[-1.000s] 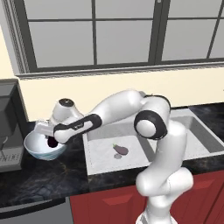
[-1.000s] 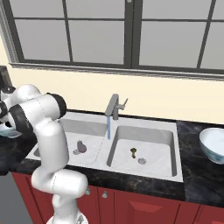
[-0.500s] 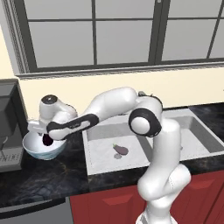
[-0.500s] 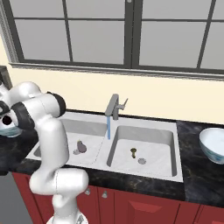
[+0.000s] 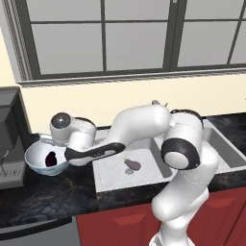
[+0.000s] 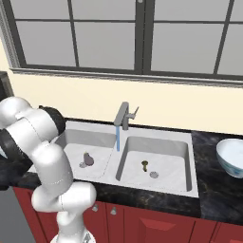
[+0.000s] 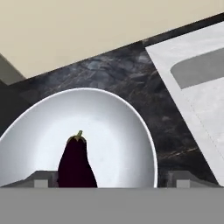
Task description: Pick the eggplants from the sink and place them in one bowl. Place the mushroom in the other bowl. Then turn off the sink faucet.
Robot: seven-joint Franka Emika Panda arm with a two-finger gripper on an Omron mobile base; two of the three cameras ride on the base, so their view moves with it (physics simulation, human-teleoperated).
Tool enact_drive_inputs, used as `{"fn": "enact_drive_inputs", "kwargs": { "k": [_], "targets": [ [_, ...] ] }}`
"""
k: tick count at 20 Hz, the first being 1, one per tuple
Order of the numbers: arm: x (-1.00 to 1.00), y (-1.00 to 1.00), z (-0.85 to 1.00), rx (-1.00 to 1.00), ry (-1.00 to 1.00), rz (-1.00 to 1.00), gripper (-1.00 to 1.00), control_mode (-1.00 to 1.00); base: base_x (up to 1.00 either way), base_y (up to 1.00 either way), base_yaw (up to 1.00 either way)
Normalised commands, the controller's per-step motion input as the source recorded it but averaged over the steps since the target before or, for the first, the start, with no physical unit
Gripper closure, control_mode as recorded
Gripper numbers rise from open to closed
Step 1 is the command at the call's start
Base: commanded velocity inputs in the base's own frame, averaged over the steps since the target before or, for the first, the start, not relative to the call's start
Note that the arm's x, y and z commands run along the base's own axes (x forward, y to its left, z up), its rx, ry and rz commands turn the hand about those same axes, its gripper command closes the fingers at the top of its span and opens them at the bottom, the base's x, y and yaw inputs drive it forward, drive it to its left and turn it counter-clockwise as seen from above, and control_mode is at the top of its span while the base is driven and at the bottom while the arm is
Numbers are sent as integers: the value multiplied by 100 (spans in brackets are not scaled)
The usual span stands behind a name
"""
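From the left base view we see the arm folded low and reaching far across to its left, the forearm lying nearly level over the black counter [image 5: 57, 192] and the hand [image 5: 54, 154] at the rim of the near bowl [image 5: 36, 161]. A dark eggplant [image 5: 50, 158] lies inside that bowl, right under the hand. The paler eggplant [image 5: 132, 165] rests on the floor of the sink [image 5: 144, 178], well off to the hand's other side, below the arm's elbow. The fingers are hard to make out here.

From the right base view we see the arm's shoulder and elbow bulking at the left edge, bent away toward that side. The paler eggplant [image 6: 88, 159] lies in the left basin, near the arm. The faucet [image 6: 124, 115] stands behind the divider with a blue stream running from its spout. In the right basin a tiny brown piece, probably the mushroom [image 6: 145, 164], sits beside the round drain [image 6: 154, 174]. The second bowl [image 6: 232, 156] stands on the counter at the far right, far from the hand.

In the hand view we look down into the near bowl [image 7: 127, 131]. The dark eggplant [image 7: 76, 164] lies on its inner wall, stem cap pointing away from us. The two fingertips [image 7: 41, 179] stand wide apart at either side, touching nothing, so the hand [image 7: 109, 180] is released. The sink's pale rim [image 7: 192, 87] runs beyond the bowl, to the right in this view.
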Motion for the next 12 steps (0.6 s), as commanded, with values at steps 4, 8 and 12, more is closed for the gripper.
{"fn": "enact_drive_inputs", "kwargs": {
  "k": [4, 8, 12],
  "targets": [
    [-15, -67, 88, 15, -11, 0, -100, -100, 0, 0, 0],
    [-17, -60, 95, 11, 0, 0, -100, -100, 0, 0, 0],
    [-26, -58, 90, 4, 8, -1, -100, -100, 0, 0, 0]
  ]
}}
